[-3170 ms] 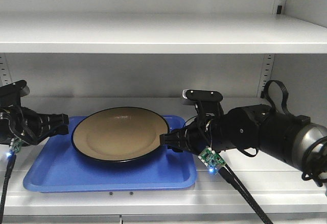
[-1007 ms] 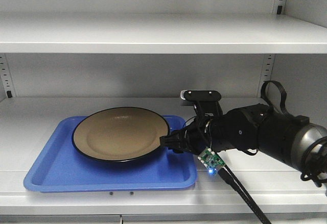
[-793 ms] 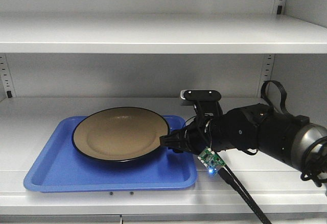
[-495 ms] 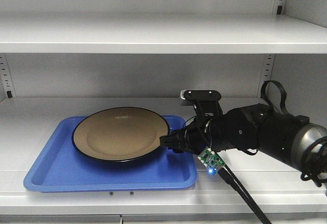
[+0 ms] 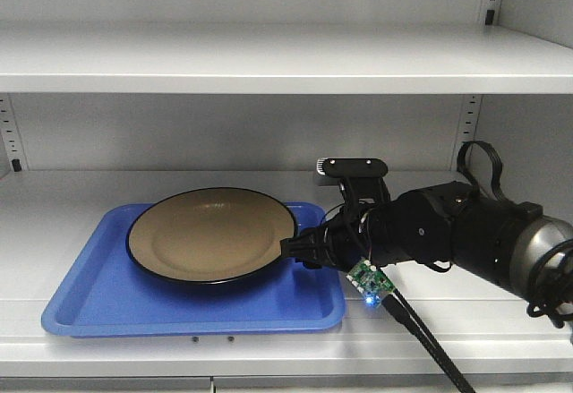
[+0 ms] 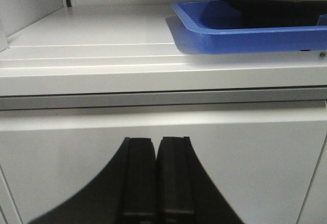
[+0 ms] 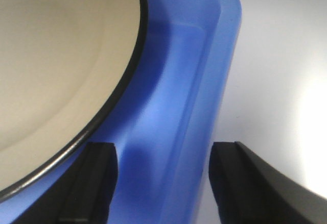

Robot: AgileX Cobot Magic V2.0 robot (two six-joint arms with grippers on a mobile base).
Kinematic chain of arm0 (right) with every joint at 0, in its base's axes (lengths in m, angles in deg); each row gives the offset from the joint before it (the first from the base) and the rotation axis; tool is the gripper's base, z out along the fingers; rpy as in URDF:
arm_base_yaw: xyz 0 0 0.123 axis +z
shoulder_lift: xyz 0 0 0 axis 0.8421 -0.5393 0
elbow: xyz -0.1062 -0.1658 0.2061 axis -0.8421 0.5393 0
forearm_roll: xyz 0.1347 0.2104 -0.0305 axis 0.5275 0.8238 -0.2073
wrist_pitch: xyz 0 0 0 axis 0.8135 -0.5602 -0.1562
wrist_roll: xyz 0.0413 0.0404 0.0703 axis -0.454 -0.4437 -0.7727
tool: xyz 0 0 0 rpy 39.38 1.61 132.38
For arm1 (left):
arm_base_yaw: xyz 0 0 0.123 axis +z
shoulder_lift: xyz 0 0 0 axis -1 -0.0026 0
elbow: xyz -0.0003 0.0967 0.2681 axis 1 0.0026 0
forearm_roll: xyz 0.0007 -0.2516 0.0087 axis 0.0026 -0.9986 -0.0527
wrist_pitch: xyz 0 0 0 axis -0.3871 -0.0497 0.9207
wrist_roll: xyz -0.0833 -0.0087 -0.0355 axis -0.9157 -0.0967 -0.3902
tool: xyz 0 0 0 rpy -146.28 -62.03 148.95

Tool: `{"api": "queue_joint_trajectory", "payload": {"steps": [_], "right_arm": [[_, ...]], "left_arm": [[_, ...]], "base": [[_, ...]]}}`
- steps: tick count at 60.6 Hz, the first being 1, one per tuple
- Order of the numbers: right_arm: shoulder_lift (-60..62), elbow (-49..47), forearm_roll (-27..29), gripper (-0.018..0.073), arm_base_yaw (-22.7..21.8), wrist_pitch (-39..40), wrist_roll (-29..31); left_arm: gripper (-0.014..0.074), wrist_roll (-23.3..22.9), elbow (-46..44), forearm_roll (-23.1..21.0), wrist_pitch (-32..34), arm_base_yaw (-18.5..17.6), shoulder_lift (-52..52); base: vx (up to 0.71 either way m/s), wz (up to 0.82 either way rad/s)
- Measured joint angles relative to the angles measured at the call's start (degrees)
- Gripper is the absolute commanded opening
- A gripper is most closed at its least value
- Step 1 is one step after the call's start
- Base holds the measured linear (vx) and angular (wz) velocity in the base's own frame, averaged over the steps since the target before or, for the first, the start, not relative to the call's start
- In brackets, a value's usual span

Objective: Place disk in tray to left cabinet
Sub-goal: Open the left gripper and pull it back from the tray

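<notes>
Right gripper [image 7: 162, 175] reaches horiz. along shelf, fingers spread astride tray [image 5: 107, 299] right rim, apparently not clamped. Disk [image 5: 211, 234] on tray. Left gripper [image 6: 154, 178] pressed together below shelf edge.

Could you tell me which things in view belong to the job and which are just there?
Part of the job:
- plate
- blue tray under it
- cabinet shelf they sit on
- right gripper, open at the tray's right rim

Just there:
- upper shelf
- left gripper, shut, below the shelf

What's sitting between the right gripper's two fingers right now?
The right wrist view shows the tray's raised right rim between the right gripper's open fingers; the disk lies left of them.
</notes>
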State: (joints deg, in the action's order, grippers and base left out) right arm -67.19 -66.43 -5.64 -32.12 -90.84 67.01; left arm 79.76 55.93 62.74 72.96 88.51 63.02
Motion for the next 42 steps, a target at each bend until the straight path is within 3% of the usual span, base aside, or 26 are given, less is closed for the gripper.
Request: {"api": "queue_joint_trajectory", "payload": {"steps": [42], "right_arm": [[0.1,0.0,0.0,0.0452,0.0,-0.4,0.0]], "left_arm": [[-0.0006,0.0,0.0,0.0,0.0,0.0,0.0]], "base": [[0.00,0.00]]}}
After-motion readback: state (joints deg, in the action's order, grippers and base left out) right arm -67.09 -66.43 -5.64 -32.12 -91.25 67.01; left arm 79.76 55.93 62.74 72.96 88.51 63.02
